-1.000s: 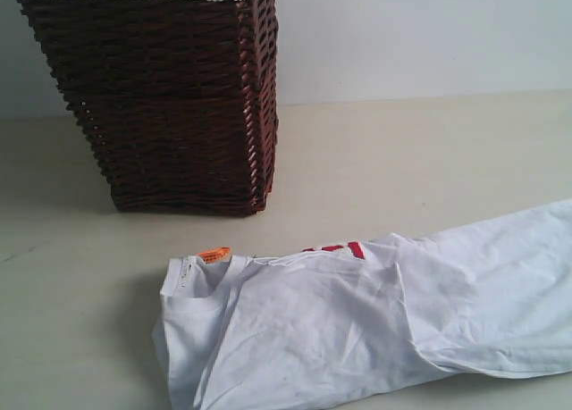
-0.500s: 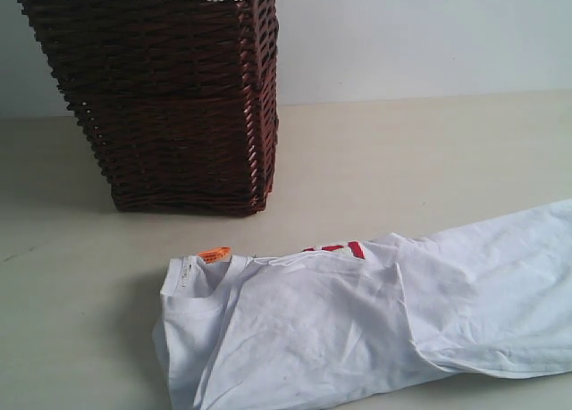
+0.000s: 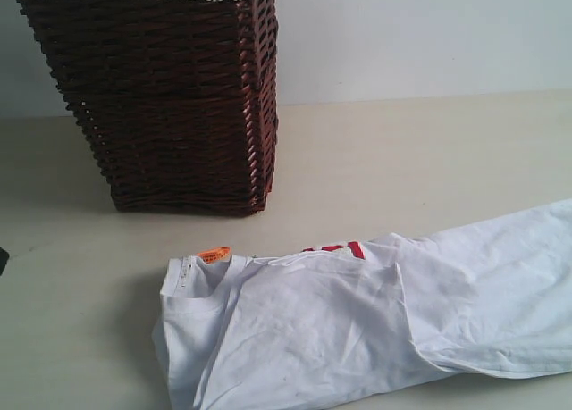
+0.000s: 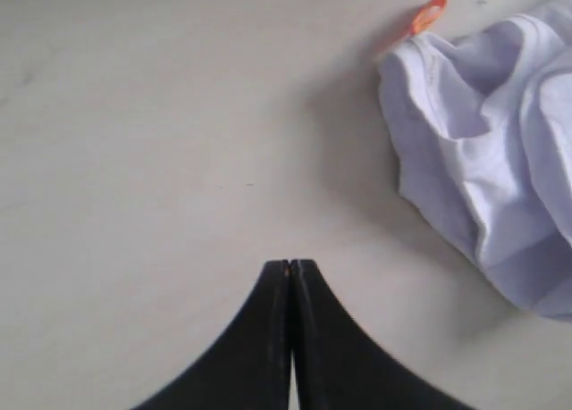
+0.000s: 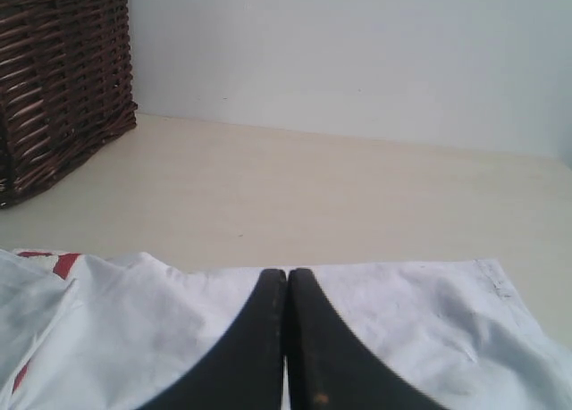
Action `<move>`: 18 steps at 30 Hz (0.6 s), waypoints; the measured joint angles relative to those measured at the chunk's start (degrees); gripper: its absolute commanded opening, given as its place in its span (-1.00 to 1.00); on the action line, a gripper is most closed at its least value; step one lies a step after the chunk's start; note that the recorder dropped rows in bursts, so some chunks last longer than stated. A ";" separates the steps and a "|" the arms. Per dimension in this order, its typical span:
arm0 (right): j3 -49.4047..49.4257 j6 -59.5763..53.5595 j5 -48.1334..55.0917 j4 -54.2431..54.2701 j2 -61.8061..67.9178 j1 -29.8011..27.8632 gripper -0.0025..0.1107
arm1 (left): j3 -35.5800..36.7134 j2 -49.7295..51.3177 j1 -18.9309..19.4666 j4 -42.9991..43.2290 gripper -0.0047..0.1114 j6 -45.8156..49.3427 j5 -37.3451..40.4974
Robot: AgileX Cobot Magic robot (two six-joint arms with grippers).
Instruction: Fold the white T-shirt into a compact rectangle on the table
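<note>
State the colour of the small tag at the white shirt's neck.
Orange: the small neck tag shows best in the exterior view.

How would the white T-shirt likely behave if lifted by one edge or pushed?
Probably floppy: the white T-shirt lies in soft creases and overlapping layers, so a lifted edge would likely drape and sag. Pushed, it would probably bunch rather than move whole, perhaps sliding a little, since the table looks smooth.

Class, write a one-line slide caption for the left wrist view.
Shut left gripper above the table, apart from the crumpled white T-shirt and its orange neck tag.
</note>
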 measured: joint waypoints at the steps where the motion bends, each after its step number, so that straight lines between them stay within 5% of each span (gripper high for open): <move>1: 0.00 0.00 0.00 0.00 0.00 0.00 -0.96 | -0.13 0.81 0.00 -1.36 -0.92 2.35 0.51; 12: 0.00 0.00 0.10 0.00 0.00 0.00 -0.96 | -0.90 4.69 -0.46 -25.49 -0.92 27.42 1.35; 18: 0.00 0.00 0.10 0.00 0.00 0.00 -0.96 | -1.69 13.66 -12.57 -31.56 -0.71 43.65 7.07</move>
